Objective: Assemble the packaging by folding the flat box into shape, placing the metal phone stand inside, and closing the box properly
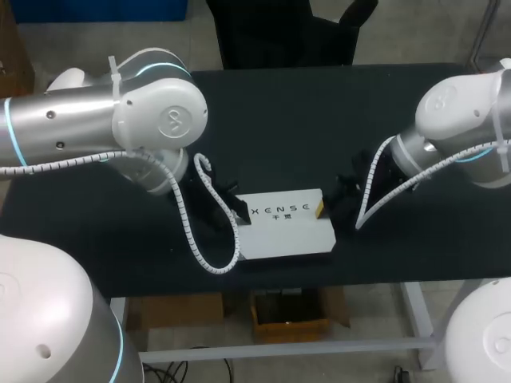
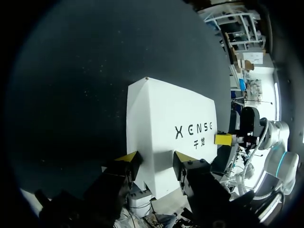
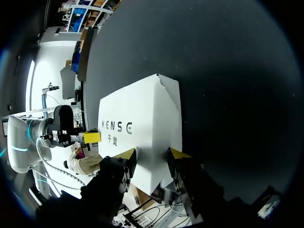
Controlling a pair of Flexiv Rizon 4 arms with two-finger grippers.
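White cardboard box (image 1: 287, 227): a shallow, rectangular carton with flat matte faces and crisp folded edges, between the two grippers at the middle of the table (image 1: 303, 104) toward its front edge. Dark print runs across the top panel. In the right wrist view one far corner shows a small crease. The table surface is a matte black sheet with fine pale specks.

Left gripper (image 2: 155, 159): stands at the box's left end, its two black fingers reaching to the box. The wedge-shaped yellow tips (image 2: 129, 157) are at the box's end; whether they touch the cardboard cannot be told.

Right gripper (image 3: 150, 154): mirrors this at the box's right end, fingers likewise reaching to the box, with yellow tips at its end. One of these tips appears in the head view at the box's right rear corner.

Left arm (image 1: 96, 120) and right arm (image 1: 463, 112): smooth rounded housings in silver and white. A white spiral-wrapped cable (image 1: 211, 239) loops from each down to the table beside the box.
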